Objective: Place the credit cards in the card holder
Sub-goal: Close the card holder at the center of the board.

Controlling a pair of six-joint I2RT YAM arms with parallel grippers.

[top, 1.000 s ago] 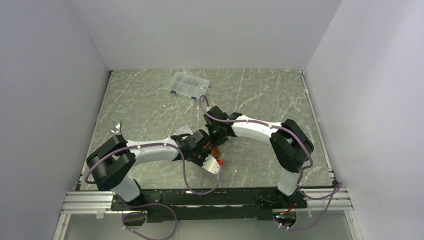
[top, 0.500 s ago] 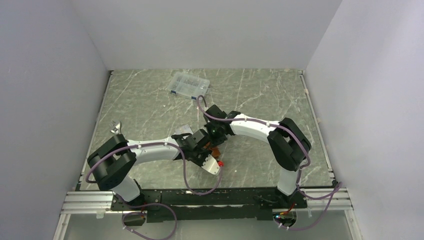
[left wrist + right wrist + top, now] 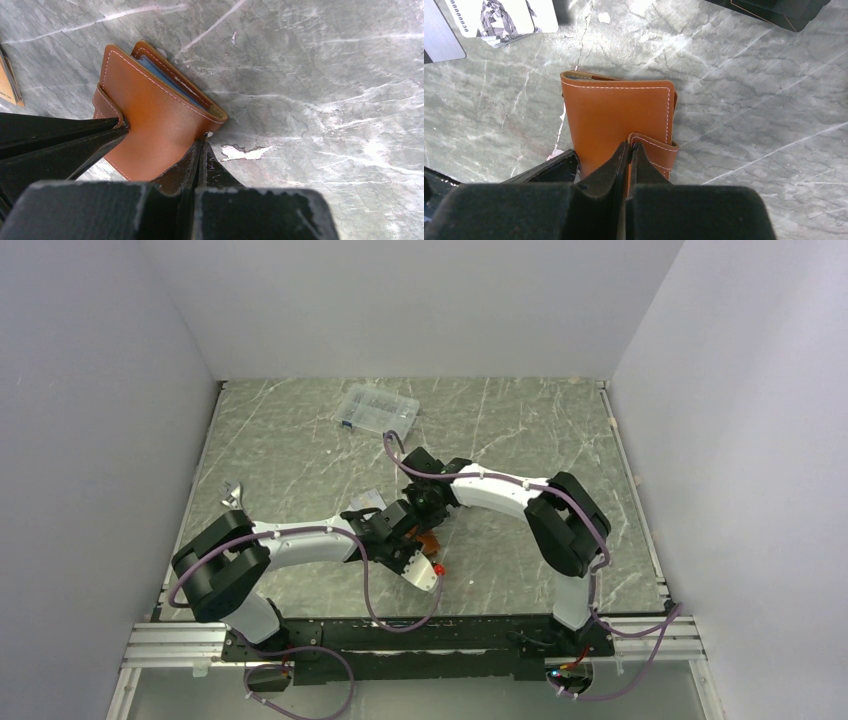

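1. The card holder lies folded on the bench, about in the middle, between the two arms.
2. The left gripper has its jaws closed together. The tips touch the holder's edge just beside the snap stud.
3. The right gripper also has its jaws closed. The tips rest on the brown cover and touch the strap.
4. At the holder's open side a bluish edge shows between the covers.
5. The credit cards lie flat on the bench near the holder but apart from it. One is grey and one is patterned. An orange card is only partly seen.
6. A clear compartment box stands well apart, at the far side.
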